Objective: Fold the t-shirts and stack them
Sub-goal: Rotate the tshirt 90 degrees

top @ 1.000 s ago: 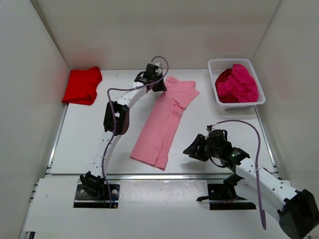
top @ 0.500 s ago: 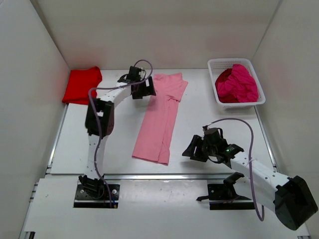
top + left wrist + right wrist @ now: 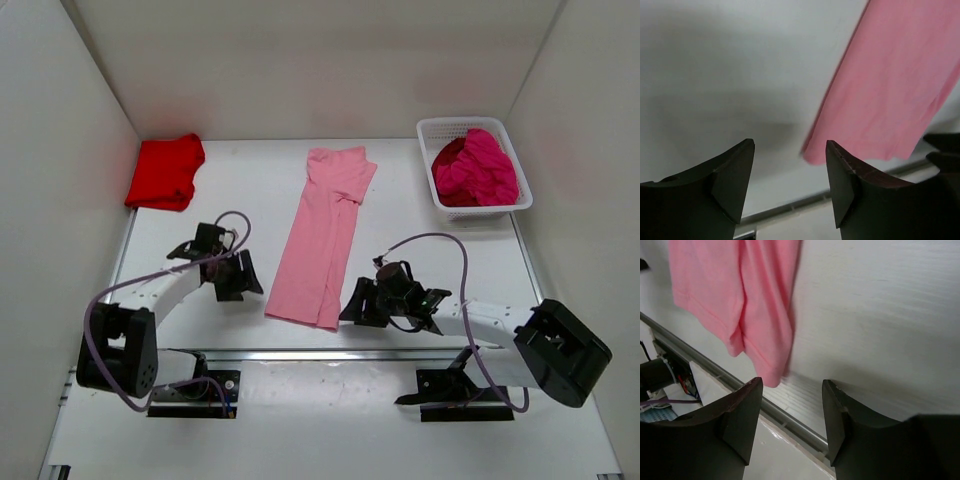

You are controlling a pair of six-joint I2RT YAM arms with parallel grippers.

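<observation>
Claws: both open, both empty. Left claw [image 3: 240, 280] low over bare counter [image 3: 200, 220], near the front edge, just left of the near end of pink tee [image 3: 325, 235]; not touching it. Left wrist view: fingers [image 3: 725, 190] apart, tee corner lying flat beyond the gap. Right claw [image 3: 352, 305] just right of that same near end, by the front edge; jaws spread, hem corner ahead of the gap in right wrist view, no contact seen. Pink tee: folded into a long narrow strip, mid-counter, running from back edge towards front edge, slightly slanted. Red tee [image 3: 163, 172]: folded, back left corner. Magenta tees [image 3: 480, 168]: bunched in white basket [image 3: 485, 211], back right corner.
</observation>
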